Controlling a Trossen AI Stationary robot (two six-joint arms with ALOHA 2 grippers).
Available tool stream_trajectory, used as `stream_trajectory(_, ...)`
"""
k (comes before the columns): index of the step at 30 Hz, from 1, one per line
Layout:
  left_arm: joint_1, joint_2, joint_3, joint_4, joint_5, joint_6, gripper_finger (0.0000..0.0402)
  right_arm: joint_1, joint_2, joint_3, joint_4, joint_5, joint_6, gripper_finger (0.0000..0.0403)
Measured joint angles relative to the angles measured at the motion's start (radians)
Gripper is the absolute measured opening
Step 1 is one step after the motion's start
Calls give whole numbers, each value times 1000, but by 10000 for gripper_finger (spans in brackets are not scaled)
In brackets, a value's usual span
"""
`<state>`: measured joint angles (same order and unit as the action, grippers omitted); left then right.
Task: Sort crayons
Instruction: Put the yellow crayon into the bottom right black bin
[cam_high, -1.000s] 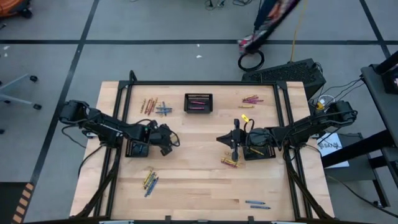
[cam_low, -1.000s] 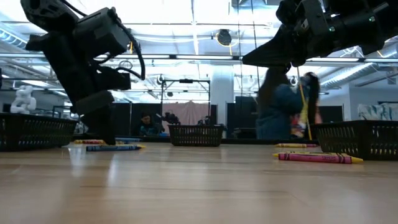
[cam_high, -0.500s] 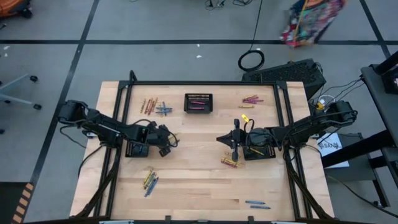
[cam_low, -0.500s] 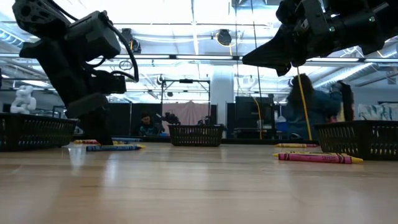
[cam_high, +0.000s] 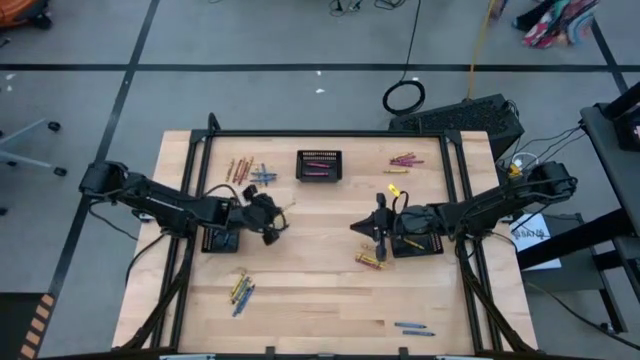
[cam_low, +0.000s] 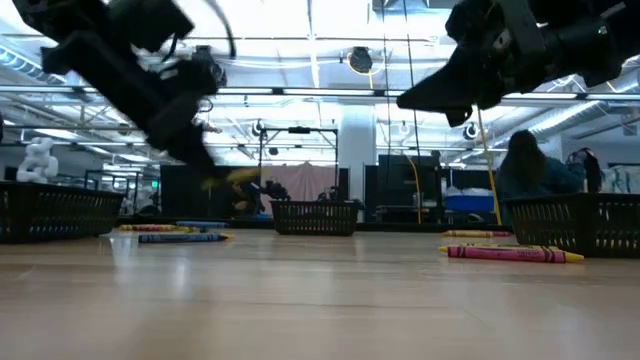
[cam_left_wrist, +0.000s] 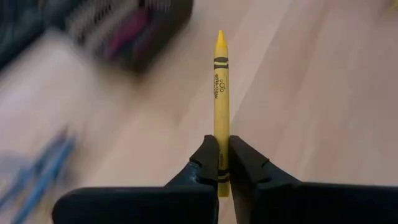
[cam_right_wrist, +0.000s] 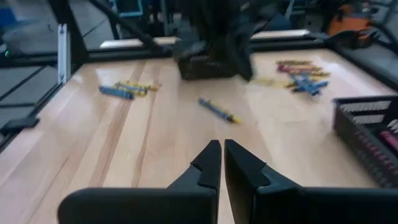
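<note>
My left gripper hangs above the table left of centre, shut on a yellow crayon whose tip sticks out ahead of the fingers; the low view shows that crayon as a blur in the air. My right gripper hovers right of centre, shut and empty. Loose crayons lie flat in groups: far left, far right, below the right gripper, near left and near right. My left gripper pinches the yellow crayon's blunt end between its two fingers. The fingers slant down from the table's left and lie along the crayon. The crayon is lifted clear of the table, with most of its length and its tip reaching out beyond the fingertips.
A black mesh basket with pink crayons stands at the far centre. A second basket sits under my left arm and a third under my right arm. One crayon lies alone on the bare wood between the arms.
My left gripper has shut on the yellow crayon, risen and tipped its fingers up toward level, lifting the crayon clear of the table. My right arm has kept still. A person beyond the far edge has walked toward the right.
</note>
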<state>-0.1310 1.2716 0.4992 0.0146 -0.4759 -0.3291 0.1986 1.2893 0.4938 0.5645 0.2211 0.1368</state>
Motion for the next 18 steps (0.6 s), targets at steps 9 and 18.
stream_trajectory(9,-1,26,1,648,234,295,12,0,214,0,431,-23,-42,48)
stream_trajectory(18,0,96,2,911,329,345,12,-3,265,26,785,15,-136,110)
